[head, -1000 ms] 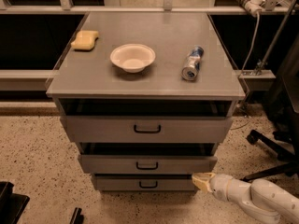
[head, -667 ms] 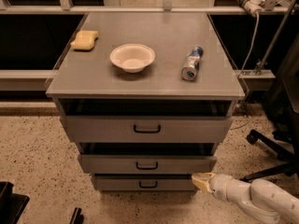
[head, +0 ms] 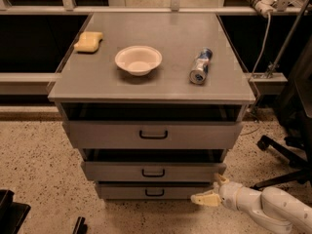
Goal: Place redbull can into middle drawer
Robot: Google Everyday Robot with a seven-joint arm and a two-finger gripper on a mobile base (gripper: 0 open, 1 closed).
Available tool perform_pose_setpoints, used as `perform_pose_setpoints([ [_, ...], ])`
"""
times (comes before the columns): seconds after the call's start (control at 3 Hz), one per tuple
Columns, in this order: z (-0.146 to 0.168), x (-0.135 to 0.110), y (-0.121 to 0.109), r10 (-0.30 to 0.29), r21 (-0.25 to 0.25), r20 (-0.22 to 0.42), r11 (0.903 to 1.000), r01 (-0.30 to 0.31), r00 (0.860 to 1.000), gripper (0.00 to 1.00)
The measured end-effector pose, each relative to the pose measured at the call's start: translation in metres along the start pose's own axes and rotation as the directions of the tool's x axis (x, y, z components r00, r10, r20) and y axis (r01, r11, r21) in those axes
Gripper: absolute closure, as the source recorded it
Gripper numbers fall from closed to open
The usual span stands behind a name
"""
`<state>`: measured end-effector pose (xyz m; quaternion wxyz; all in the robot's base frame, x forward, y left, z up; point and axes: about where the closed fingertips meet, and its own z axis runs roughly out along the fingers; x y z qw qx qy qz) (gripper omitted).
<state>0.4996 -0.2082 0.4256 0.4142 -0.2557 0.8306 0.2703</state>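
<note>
Your cream two-finger gripper point(head: 208, 190) hangs low at the right, just beside the right end of the shallow grey metal middle drawer point(head: 152, 171), its fingers spread and holding nothing. You'll see the slim silver and blue redbull can point(head: 201, 66) lying on its side on the grey cabinet top point(head: 146, 28), right of the white bowl point(head: 138, 60).

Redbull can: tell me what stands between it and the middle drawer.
The can lies on the cabinet top. The middle drawer is barely out, so the top drawer above it covers its inside: that blocks the way. The gripper, jaws open, is low by the right end of the bottom drawer.
</note>
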Motion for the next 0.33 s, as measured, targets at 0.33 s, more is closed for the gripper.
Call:
perform_pose_setpoints([
  [0.33, 0.0, 0.0, 0.0, 0.0, 0.0, 0.0, 1.0, 0.0, 1.0, 0.0],
])
